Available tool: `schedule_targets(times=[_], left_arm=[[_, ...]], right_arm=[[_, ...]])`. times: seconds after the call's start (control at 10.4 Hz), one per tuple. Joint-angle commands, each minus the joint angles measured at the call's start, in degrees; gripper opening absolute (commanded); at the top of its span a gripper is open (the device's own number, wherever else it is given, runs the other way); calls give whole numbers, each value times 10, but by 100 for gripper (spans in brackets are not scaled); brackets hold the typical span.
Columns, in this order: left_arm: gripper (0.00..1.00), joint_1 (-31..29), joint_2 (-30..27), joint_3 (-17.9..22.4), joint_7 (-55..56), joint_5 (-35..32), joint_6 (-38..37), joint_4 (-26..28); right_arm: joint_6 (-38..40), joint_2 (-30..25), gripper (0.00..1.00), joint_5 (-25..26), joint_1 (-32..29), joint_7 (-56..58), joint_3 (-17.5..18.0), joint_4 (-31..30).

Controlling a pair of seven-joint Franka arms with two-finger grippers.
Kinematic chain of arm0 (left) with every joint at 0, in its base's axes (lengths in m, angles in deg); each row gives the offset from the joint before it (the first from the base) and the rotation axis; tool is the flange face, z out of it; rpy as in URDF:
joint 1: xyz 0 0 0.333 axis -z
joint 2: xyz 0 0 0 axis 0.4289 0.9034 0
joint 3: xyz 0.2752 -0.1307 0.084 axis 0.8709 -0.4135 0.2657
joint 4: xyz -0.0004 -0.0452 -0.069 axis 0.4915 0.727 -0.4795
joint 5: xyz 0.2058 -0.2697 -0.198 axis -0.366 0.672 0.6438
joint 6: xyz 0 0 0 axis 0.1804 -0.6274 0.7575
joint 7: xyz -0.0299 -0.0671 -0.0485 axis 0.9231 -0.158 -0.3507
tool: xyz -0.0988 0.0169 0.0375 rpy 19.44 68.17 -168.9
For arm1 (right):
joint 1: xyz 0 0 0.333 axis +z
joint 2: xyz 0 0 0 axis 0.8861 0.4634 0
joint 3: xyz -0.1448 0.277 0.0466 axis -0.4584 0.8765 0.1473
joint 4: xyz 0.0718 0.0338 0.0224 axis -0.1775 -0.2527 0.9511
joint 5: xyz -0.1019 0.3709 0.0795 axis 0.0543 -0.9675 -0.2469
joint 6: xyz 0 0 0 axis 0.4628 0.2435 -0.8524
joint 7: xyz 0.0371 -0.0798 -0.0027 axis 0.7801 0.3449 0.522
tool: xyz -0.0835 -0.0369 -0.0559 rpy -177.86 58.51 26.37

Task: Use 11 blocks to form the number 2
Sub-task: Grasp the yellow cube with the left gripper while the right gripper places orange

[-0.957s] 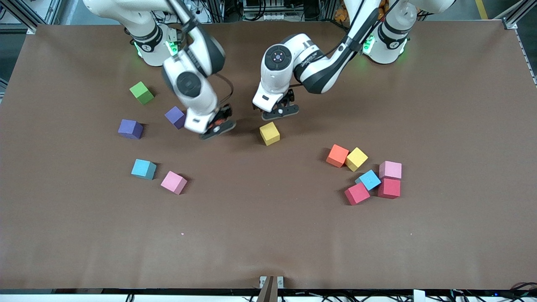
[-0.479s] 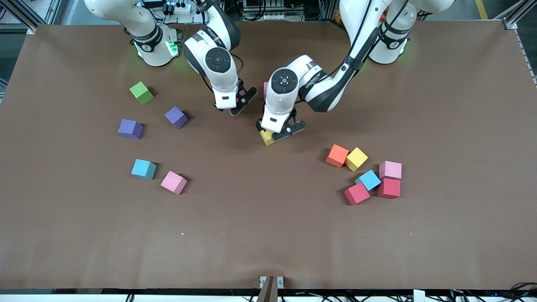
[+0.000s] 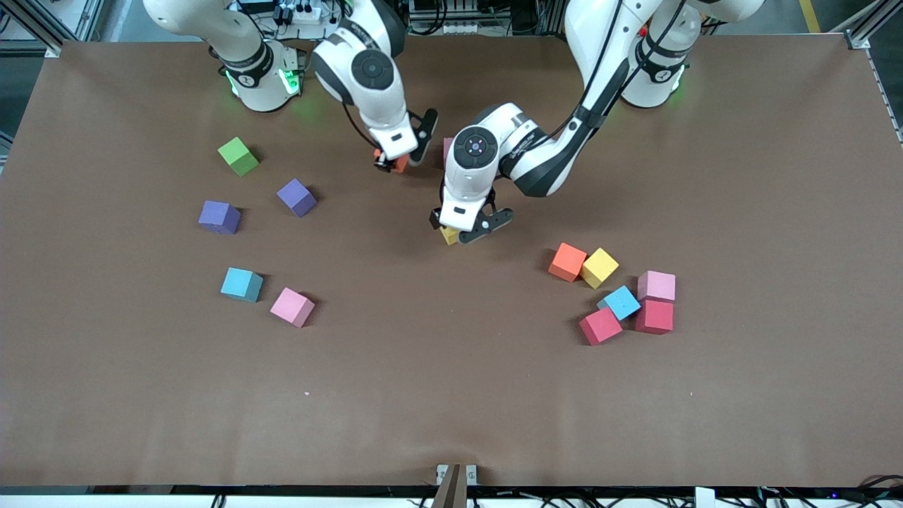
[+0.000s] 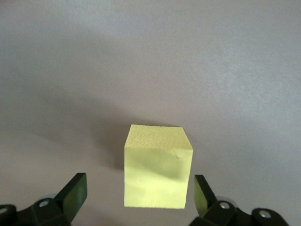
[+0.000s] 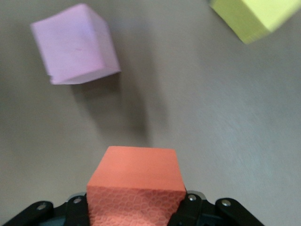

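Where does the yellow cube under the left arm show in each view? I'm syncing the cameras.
Front view: yellow cube at mid-table, mostly hidden under the left gripper.
Left wrist view: the cube shows below and between the open fingers.
Right wrist view: the cube at the edge.
Shared landmark: that cube itself.

The right gripper (image 3: 396, 164) has swung toward the robots' bases, an orange block (image 5: 136, 181) clamped in it. The left gripper (image 3: 462, 233) has come down above the yellow block (image 4: 156, 167), fingers spread.

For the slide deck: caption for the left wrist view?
Left gripper, fingers open, hovers above a yellow cube resting on the brown table.
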Motion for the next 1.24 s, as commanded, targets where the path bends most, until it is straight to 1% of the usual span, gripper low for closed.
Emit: schedule_targets(times=[0.0,0.19,0.57,0.77,0.86,0.96,1.05,1.15], left_arm=[[100,8,21,3,22,3,11,-15],[100,8,21,3,25,2,11,-16],[99,23,43,19,39,-2,21,-31],[70,25,50,19,39,-8,31,-31],[53,24,49,19,38,-12,31,-31],[16,23,44,19,36,-13,32,-31],[0,20,33,19,36,-13,27,-30],[0,7,13,19,35,-14,15,-26]], right_arm=[[-54,-3,26,16,12,91,-5,-22],[-101,22,26,15,5,178,-5,-20],[-108,60,24,4,30,171,-2,-11],[-108,72,24,-9,46,156,-2,-1],[-108,80,24,-16,54,147,-2,7],[-109,85,23,-19,63,139,-2,14],[-109,92,23,-19,68,129,-2,22],[-109,101,23,-19,73,127,-2,31]])
